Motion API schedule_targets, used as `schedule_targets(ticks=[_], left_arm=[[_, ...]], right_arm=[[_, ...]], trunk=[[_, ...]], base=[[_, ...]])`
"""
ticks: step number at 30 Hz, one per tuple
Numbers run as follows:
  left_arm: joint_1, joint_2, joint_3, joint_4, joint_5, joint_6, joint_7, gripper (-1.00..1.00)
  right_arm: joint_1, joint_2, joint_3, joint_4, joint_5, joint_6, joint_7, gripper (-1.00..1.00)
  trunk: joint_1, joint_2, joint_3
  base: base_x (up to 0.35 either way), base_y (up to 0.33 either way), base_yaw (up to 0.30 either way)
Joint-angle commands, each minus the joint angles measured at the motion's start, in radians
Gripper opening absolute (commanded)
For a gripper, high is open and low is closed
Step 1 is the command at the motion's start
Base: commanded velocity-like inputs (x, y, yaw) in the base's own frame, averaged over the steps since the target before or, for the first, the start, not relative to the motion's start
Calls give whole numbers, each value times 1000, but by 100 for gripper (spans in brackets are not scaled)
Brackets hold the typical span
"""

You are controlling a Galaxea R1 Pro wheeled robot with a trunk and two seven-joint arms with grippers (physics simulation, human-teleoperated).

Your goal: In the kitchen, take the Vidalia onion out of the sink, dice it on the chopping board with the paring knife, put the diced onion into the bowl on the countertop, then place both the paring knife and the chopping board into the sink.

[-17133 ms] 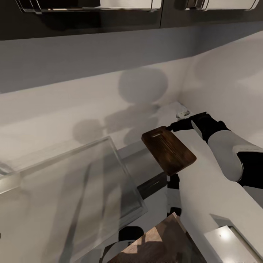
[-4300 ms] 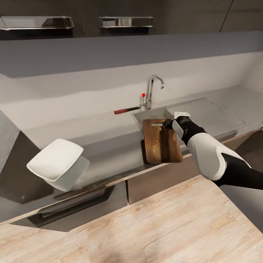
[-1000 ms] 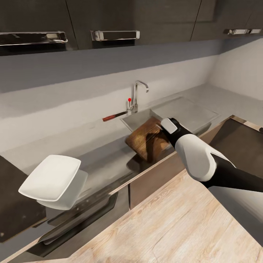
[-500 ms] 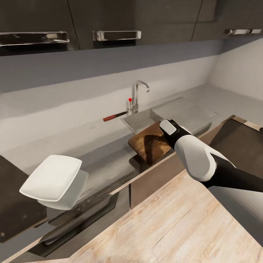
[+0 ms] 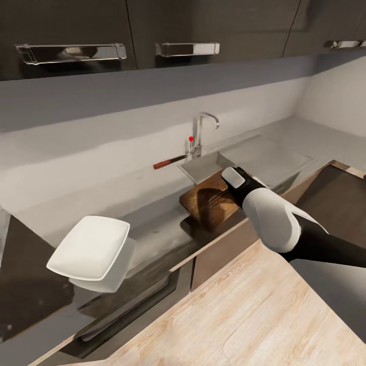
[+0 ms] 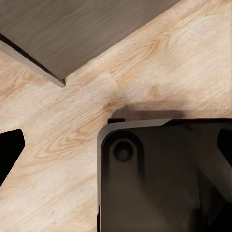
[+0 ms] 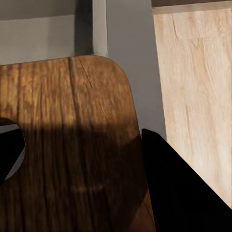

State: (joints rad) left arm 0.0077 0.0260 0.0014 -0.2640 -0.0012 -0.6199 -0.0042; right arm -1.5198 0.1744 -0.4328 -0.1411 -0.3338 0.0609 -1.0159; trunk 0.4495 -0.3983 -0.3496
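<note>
Wooden chopping board [image 5: 211, 201] hangs gripped in the right claw [image 7: 82, 159] at the sink's [image 5: 206, 165] near edge; next, lowering it into the basin

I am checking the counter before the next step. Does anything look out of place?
Yes. The board lies half over the sink corner, tilted, not flat. The knife lies behind the sink by the faucet, not in the basin.
</note>
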Motion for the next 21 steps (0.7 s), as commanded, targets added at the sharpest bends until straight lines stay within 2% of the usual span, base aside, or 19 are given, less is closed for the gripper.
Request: schedule_targets(ticks=[1, 3, 5, 6, 8, 12, 18, 20, 21], left_arm=[[1, 0, 0, -2, 0, -1, 0, 100], [0, 0, 0, -2, 0, 0, 0, 100], [0, 0, 0, -1, 1, 0, 0, 100], [0, 0, 0, -1, 1, 0, 0, 100], [0, 0, 0, -1, 1, 0, 0, 100], [0, 0, 0, 0, 3, 0, 0, 100], [1, 0, 0, 0, 2, 0, 0, 100], [0, 0, 0, 0, 2, 0, 0, 100], [0, 0, 0, 0, 2, 0, 0, 100]], right_arm=[[0, 0, 15, 7, -3, 8, -4, -100], [0, 0, 32, 25, 23, 13, 0, -100], [0, 0, 64, 55, 92, 14, 5, -100], [0, 0, 70, 64, 113, 13, 6, -100], [0, 0, 82, 97, 185, 9, 7, -100], [5, 0, 90, 119, 240, 7, 22, -100], [6, 0, 89, 119, 240, 15, 100, -100], [6, 0, 87, 118, 219, 16, 121, -100], [6, 0, 85, 117, 192, 17, 126, -100]], trunk=[[1, -2, -1], [1, -2, -1], [1, -2, -1], [1, -2, -1], [1, -2, -1], [1, -2, -1], [1, -2, -1], [1, -2, -1], [1, -2, -1]], base=[[0, 113, 0], [0, 65, 0], [0, 30, 0], [0, 19, 0], [0, 10, 0], [0, 3, 0], [0, 0, 0], [0, 0, 0], [0, 0, 0]])
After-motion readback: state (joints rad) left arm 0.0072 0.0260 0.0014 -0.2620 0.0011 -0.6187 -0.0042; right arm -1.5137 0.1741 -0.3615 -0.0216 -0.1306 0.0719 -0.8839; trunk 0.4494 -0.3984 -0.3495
